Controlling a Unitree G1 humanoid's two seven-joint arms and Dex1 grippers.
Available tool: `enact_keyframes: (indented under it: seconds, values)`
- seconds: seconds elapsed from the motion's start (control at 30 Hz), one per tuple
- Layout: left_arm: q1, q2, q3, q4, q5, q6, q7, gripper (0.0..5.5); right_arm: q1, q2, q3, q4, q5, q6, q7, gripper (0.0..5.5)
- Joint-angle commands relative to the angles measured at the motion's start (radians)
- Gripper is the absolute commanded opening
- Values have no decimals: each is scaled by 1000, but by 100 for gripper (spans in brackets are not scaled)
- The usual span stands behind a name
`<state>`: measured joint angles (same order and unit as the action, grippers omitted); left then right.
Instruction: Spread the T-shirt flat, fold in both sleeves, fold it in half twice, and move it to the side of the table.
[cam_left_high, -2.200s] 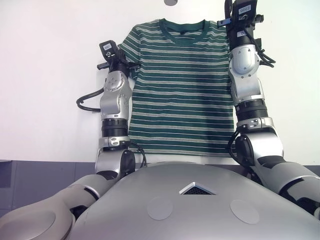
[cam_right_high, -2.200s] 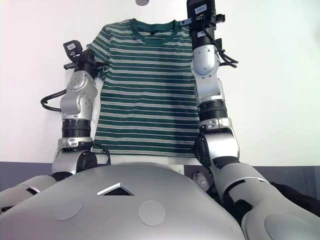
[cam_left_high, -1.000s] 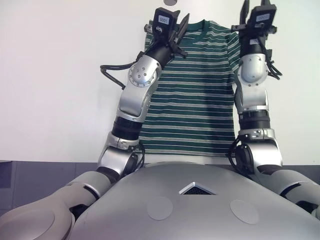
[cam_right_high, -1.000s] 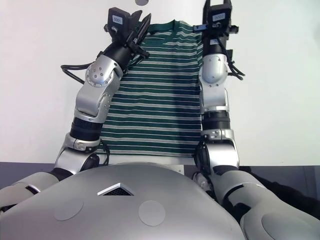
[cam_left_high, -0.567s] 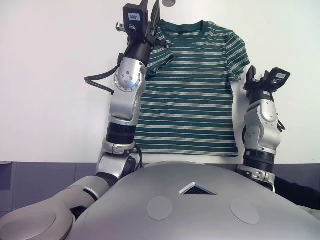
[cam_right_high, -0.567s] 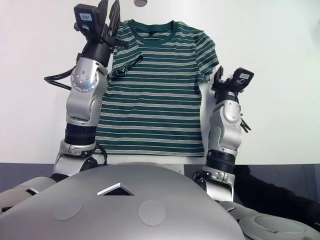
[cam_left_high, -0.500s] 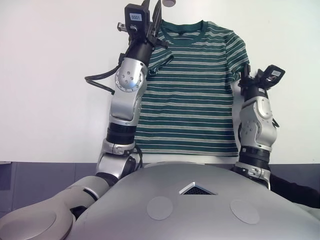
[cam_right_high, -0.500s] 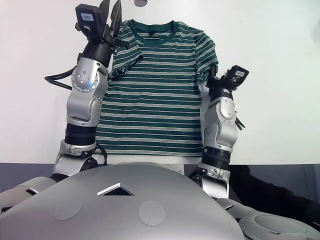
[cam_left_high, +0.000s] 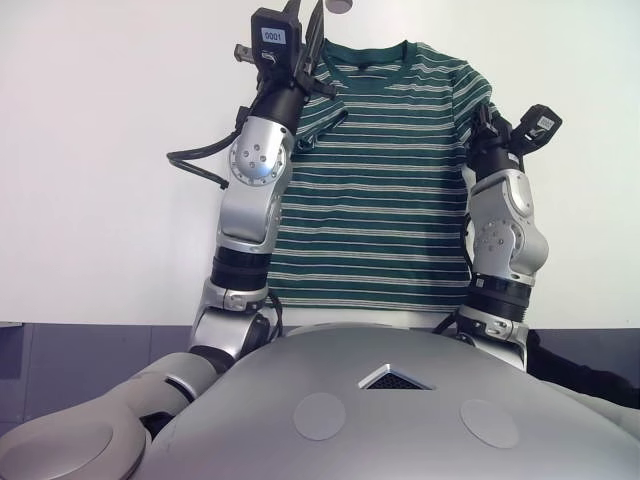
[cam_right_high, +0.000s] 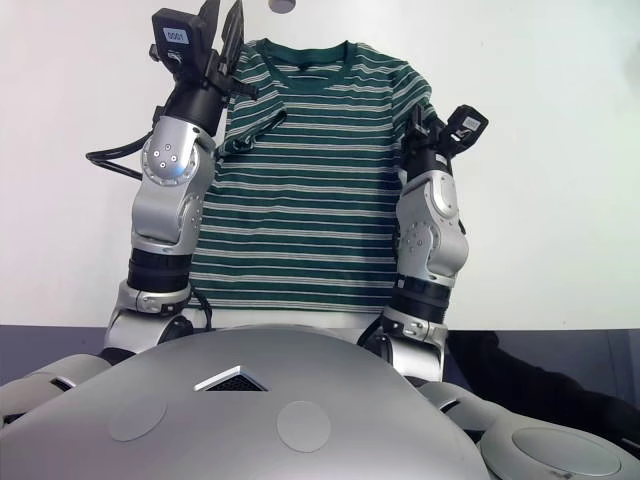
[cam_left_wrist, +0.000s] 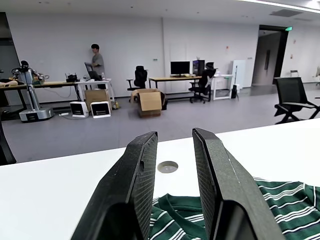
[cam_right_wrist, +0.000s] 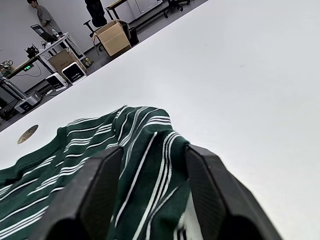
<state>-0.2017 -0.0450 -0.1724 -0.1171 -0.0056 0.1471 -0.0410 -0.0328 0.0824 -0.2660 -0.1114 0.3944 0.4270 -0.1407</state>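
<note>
A green T-shirt (cam_left_high: 380, 200) with white stripes lies face up on the white table (cam_left_high: 100, 200), collar at the far side. Its left sleeve (cam_left_high: 318, 118) is turned in over the chest. My left gripper (cam_left_high: 305, 35) hangs open above the left shoulder, near the collar (cam_left_wrist: 175, 210), with nothing between its fingers. My right gripper (cam_left_high: 487, 120) is low at the right sleeve (cam_right_wrist: 145, 130). It is open, and the raised sleeve cloth sits between its fingers (cam_right_wrist: 95, 195).
A round grey cable hole (cam_left_high: 341, 5) sits in the table just beyond the collar. Bare white tabletop stretches to both sides of the shirt. The table's near edge (cam_left_high: 100, 323) runs close below the hem.
The left arm brought the left sleeve in over the chest and now holds still above the shoulder. The right arm swung out to the side and has come back onto the right sleeve.
</note>
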Motion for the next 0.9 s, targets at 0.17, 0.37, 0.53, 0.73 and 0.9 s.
enact_keyframes:
  seconds: [0.17, 0.37, 0.53, 0.73, 0.9]
  values:
    - [5, -5, -2, 7, 8, 13, -2, 129, -49, 47, -8, 46, 24, 1, -48, 222]
    - [4, -6, 1, 14, 6, 11, 0, 129, -49, 43, 5, 44, 22, -25, -48, 222]
    - [-3, -6, 5, 19, 2, 11, -5, 129, -67, 46, 19, 24, 65, -41, -8, 222]
    - [-5, -9, 6, 20, -2, 11, -7, 129, -76, 27, 47, 46, 37, -73, -4, 222]
    - [-6, -9, 11, 23, -5, 11, -11, 129, -68, 29, 55, 41, 26, -92, -2, 222]
